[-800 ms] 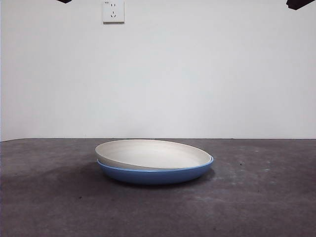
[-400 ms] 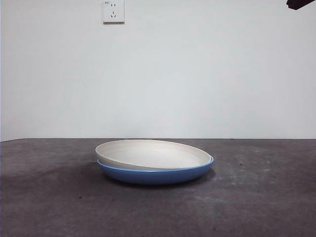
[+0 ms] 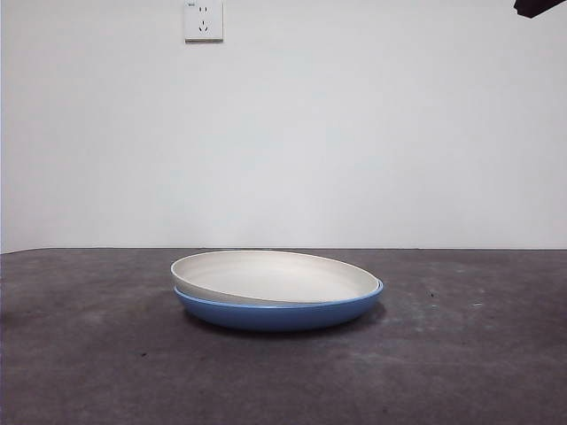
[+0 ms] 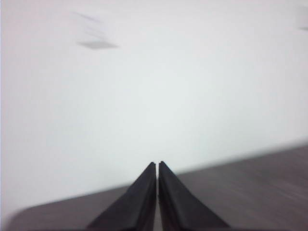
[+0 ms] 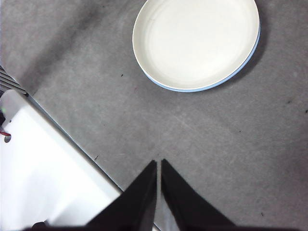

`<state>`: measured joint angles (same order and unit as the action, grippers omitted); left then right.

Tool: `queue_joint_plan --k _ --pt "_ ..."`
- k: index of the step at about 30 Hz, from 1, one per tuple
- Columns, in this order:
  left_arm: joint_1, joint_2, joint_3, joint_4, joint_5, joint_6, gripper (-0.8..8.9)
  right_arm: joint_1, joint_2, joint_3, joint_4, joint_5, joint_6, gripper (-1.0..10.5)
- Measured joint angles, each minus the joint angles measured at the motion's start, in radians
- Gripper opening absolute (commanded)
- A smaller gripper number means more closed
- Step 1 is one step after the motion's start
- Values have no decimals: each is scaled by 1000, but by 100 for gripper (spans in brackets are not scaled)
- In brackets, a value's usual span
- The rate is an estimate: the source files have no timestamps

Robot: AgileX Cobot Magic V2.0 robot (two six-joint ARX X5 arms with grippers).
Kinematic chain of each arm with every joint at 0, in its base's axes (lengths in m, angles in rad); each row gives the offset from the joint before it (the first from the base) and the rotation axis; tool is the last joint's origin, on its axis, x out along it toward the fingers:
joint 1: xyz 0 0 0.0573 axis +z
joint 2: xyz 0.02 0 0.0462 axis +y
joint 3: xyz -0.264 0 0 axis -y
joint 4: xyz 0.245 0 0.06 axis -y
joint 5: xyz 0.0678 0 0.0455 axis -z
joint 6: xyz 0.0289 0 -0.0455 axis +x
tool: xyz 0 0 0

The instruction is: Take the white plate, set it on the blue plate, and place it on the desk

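Observation:
The white plate (image 3: 275,274) lies tilted inside the blue plate (image 3: 279,313) on the dark grey desk (image 3: 89,354), near the middle. In the right wrist view the white plate (image 5: 195,41) covers the blue plate, whose rim (image 5: 240,70) shows along one side. My right gripper (image 5: 158,163) is shut and empty, high above the desk and well apart from the plates; a black tip (image 3: 536,7) shows at the front view's top right corner. My left gripper (image 4: 157,165) is shut and empty, pointing at the white wall; the plates are out of its view.
A white wall with a power socket (image 3: 203,19) stands behind the desk. In the right wrist view a white surface (image 5: 43,168) borders the desk's edge.
The black tip at the top left corner of the front view has gone out of view. The plates have not moved.

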<state>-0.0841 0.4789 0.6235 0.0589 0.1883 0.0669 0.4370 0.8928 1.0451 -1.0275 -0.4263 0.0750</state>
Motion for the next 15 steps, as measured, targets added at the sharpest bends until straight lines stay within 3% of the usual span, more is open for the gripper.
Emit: queue_joint_plan --k 6,15 --pt "69 -164 -230 43 -169 3 9 0 0 0 0 0 0 8" --pt "87 -336 -488 16 -183 3 9 0 0 0 0 0 0 8"
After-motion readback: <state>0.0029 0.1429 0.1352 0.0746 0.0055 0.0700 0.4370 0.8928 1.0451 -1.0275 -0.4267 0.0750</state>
